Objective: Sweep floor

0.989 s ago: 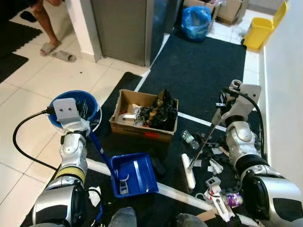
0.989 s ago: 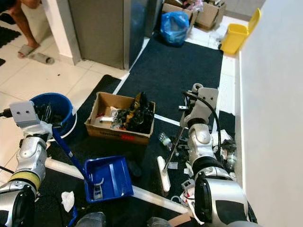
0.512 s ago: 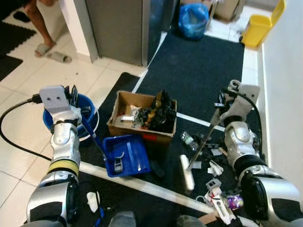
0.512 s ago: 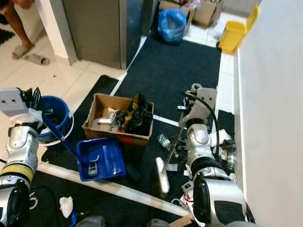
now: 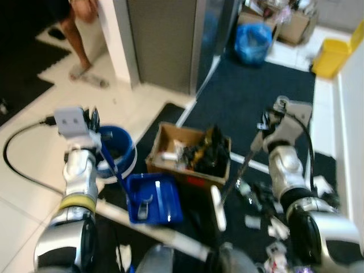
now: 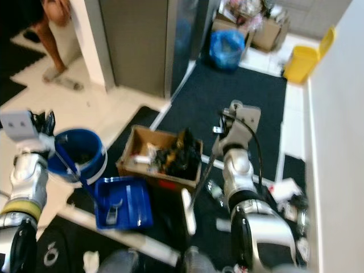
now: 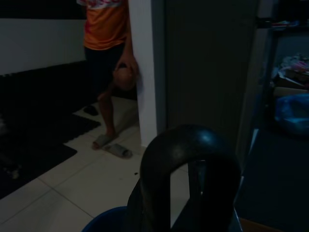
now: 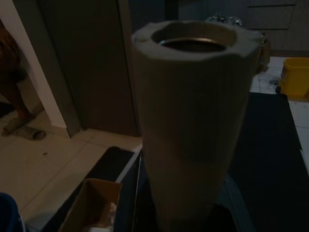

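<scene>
Broom is lying head-down on the dark mat, its handle rising to 1 o'clock into the right tool, which is gripping it. Blue dustpan is sitting at 9 o'clock of the broom head, its handle held by the left tool. Cardboard box is standing just beyond, blue bucket beside it.

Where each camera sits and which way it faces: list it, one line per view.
Left eye view: on the head, looking forward and down at the dustpan, cardboard box and bucket; both silver arms show.
Right eye view: beside it, same scene; both share the broom.
Left wrist view: on the left wrist, looking past a dark handle loop toward a person.
Right wrist view: on the right wrist, along the broom handle's end; shares the yellow bin with the head views.
</scene>
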Available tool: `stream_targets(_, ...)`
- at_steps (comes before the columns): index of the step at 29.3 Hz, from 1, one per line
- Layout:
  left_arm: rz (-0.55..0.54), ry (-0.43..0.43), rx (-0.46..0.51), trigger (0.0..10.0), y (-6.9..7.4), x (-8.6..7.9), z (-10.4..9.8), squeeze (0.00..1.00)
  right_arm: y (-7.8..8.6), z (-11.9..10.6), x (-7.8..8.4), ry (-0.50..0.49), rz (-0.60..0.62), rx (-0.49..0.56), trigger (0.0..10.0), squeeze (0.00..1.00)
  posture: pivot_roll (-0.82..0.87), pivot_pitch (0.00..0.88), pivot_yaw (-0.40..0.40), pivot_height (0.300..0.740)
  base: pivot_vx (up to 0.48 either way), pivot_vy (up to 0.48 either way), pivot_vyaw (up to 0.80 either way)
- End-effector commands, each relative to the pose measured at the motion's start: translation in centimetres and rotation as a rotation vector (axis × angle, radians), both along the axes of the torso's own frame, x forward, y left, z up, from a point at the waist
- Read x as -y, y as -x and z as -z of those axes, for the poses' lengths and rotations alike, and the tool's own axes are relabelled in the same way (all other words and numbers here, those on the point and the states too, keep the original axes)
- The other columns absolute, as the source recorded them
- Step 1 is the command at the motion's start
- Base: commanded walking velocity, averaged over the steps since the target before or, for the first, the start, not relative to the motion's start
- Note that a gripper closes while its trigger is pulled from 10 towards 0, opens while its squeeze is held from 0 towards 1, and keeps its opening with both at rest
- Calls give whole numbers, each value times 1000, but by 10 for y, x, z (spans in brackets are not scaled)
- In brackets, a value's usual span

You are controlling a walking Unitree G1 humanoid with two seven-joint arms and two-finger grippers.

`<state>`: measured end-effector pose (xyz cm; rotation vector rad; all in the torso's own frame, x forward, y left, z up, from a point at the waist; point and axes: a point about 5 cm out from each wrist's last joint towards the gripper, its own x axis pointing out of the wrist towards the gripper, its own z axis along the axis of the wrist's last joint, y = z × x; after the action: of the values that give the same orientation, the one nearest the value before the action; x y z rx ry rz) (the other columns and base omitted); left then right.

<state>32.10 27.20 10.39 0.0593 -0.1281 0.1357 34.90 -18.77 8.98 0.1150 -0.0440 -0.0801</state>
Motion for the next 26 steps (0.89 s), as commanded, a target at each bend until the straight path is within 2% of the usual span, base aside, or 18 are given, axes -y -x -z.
stream_targets(1,-3,-6,90,10000,-4,0,-18,0,-2,-6,5,15,11,29,10000,0,208,0,-51,740,379,0,0)
stream_targets(3,-3,-6,90,10000,-4,0,-18,0,-2,-6,5,15,11,29,10000,0,208,0,-51,740,379,0,0)
stream_targets(7,43,42,57,10000,-6,13,-8,0,-1,-5,5,13,11,30,10000,0,209,0,-49,740,0,0,0)
stream_targets(11,82,38,46,10000,-6,19,-5,0,-1,-5,6,14,12,30,10000,0,206,0,-52,740,0,0,0)
stream_targets(15,150,57,29,10000,-6,34,0,0,-1,-6,6,20,12,34,10000,0,204,0,-52,740,248,-407,0)
stream_targets(17,156,62,25,10000,-6,36,2,0,-1,-6,6,23,12,35,10000,0,204,0,-52,740,251,-405,0)
stream_targets(20,178,84,0,10000,-5,44,9,0,0,-6,7,40,13,36,10000,0,201,0,-50,740,0,0,0)
stream_targets(26,201,87,-2,10000,-2,48,12,0,1,-6,8,63,5,40,10000,0,196,21,-52,740,0,0,0)
